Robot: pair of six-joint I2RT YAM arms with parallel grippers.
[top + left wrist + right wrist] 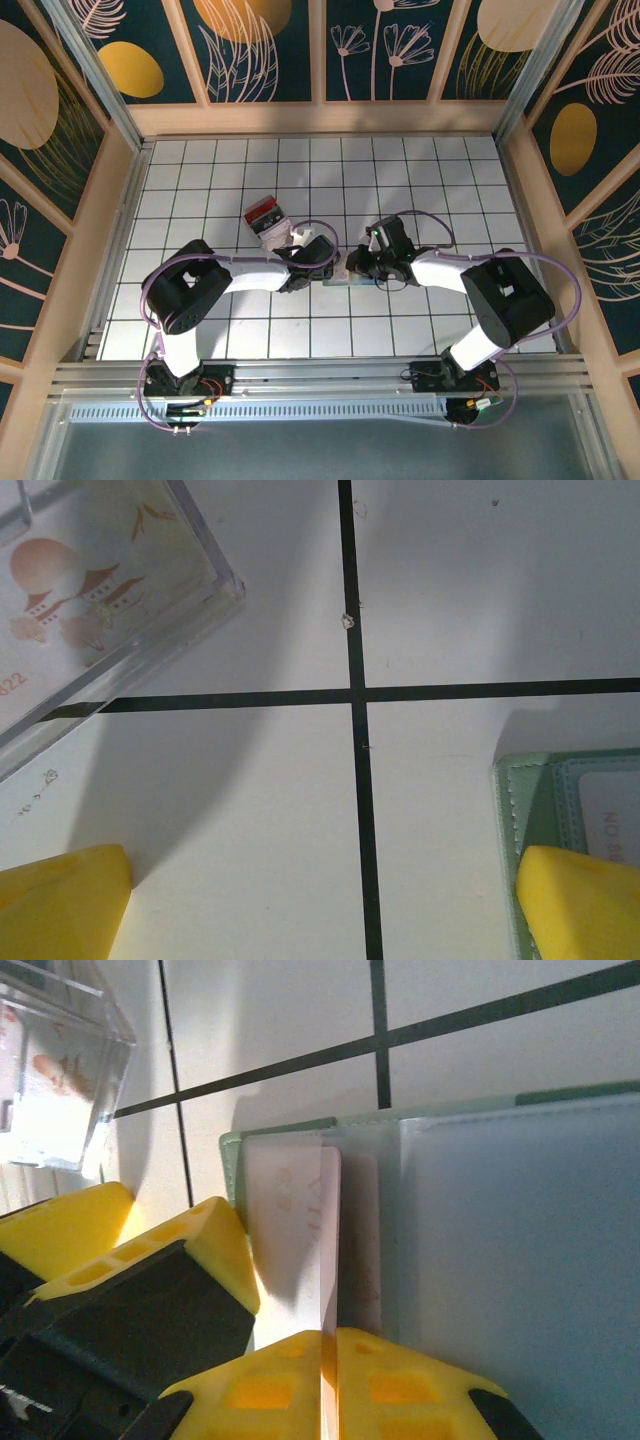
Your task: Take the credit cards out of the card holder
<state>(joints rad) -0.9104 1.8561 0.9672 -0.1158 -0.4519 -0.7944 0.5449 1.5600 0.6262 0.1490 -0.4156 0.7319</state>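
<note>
The right end effector [328, 1385] is clenched on a credit card [295, 1230] at the card holder's [500, 1260] edge. The left end effector [320, 910] is released, with one finger [580, 900] on the holder's corner. A clear box [268, 222] sits near on the surface [200, 180].

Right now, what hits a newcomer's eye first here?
The right claw pinches a credit card partly out of the pale card holder at the centre of the table. The left claw is spread wide, one finger on the holder's edge. A clear box sits beyond it.
</note>
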